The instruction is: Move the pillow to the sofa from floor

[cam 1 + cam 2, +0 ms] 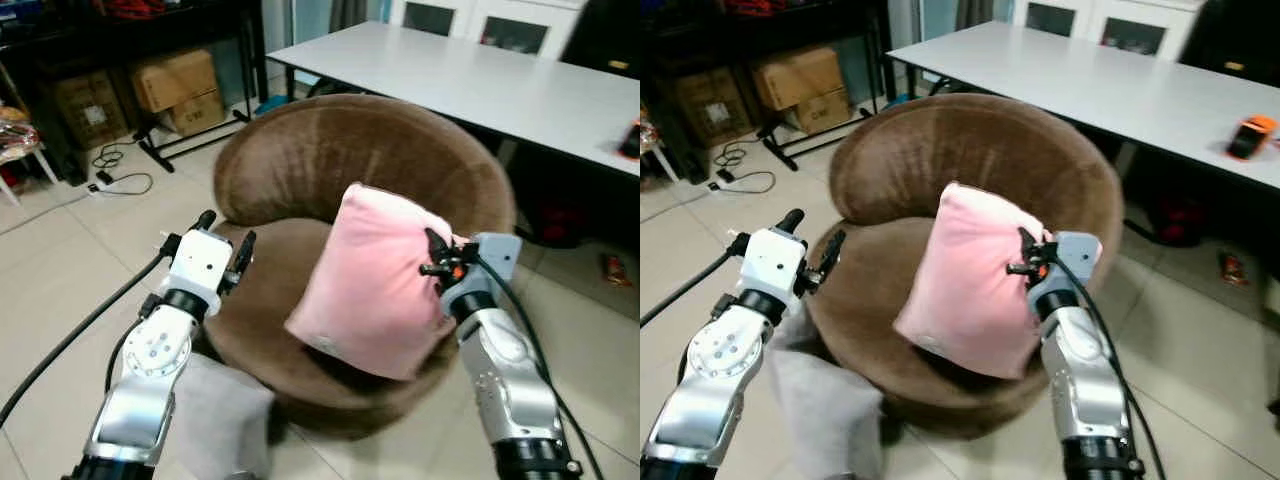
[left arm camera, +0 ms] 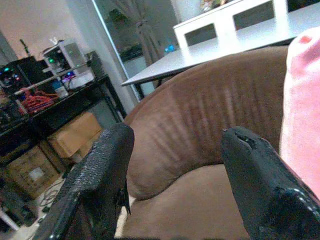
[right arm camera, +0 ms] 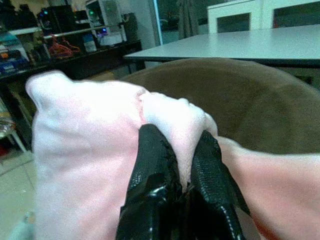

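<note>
I see my right gripper [image 3: 182, 165] pinched tight on a fold at the edge of the soft pink square pillow [image 1: 370, 280]; the pillow hangs over the seat of the round brown velvet sofa [image 1: 300, 160]; my left gripper [image 1: 225, 240] is wide apart beside the seat edge, holding nothing.

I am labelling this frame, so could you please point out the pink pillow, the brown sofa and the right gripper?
pink pillow [image 1: 365, 285], left eye view, middle of its front face.
brown sofa [image 1: 330, 150], left eye view, its curved backrest.
right gripper [image 3: 177, 172], right wrist view, between its fingertips pinching the pillow.
</note>
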Controlling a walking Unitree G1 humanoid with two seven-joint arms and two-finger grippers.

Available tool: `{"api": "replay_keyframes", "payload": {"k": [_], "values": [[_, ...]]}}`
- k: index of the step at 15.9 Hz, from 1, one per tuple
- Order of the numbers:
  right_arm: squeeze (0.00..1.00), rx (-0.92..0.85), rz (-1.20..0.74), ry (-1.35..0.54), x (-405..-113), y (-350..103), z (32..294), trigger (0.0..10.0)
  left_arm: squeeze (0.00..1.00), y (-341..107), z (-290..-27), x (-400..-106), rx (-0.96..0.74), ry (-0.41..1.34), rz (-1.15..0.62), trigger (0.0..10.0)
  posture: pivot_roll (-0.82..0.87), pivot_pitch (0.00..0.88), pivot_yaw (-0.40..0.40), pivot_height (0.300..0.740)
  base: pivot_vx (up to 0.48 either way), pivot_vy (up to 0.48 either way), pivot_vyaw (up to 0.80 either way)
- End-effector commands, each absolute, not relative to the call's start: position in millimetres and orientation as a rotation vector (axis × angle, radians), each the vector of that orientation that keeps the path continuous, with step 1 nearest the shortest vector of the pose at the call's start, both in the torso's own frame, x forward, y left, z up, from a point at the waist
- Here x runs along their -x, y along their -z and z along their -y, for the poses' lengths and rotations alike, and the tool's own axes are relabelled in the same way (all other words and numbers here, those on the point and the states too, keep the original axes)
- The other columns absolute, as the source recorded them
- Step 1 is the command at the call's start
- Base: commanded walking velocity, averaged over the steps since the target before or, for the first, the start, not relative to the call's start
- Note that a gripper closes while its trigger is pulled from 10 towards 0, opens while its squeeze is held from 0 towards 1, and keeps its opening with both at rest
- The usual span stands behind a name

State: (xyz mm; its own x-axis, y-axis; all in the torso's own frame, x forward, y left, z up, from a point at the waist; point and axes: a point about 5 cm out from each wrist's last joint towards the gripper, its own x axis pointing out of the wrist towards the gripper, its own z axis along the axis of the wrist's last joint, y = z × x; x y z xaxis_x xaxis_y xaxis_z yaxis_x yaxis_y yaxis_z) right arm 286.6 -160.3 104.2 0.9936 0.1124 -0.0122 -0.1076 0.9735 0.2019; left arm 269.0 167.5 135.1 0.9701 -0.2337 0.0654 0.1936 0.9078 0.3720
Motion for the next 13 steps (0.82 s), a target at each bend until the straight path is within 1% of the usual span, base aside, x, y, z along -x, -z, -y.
{"api": "replay_keyframes", "payload": {"k": [1,2,9,12,13], "values": [[0.00,-0.214,0.035,-0.130,-289,-118,160,10.0,0.00,-137,-168,-270,-0.388,0.219,0.116,10.0,0.02,0.000,-0.014,0.740,0.000,-0.472,0.00],[0.00,-0.217,0.037,-0.143,-290,-120,159,10.0,0.00,-137,-168,-270,-0.389,0.218,0.118,10.0,0.02,0.000,-0.016,0.740,0.000,-0.454,0.00],[0.00,-0.203,0.057,-0.201,-291,-127,150,10.0,0.00,-139,-171,-270,-0.340,0.203,0.132,10.0,0.02,0.000,-0.022,0.740,0.000,0.000,0.00],[0.00,-0.178,0.070,-0.248,-292,-132,144,10.0,0.00,-140,-171,-269,-0.332,0.204,0.138,10.0,0.02,0.000,-0.025,0.740,0.289,0.000,0.80],[0.00,-0.173,0.069,-0.258,-292,-133,143,10.0,0.00,-140,-172,-270,-0.331,0.205,0.139,10.0,0.03,0.000,-0.026,0.740,0.300,0.000,0.47]]}}
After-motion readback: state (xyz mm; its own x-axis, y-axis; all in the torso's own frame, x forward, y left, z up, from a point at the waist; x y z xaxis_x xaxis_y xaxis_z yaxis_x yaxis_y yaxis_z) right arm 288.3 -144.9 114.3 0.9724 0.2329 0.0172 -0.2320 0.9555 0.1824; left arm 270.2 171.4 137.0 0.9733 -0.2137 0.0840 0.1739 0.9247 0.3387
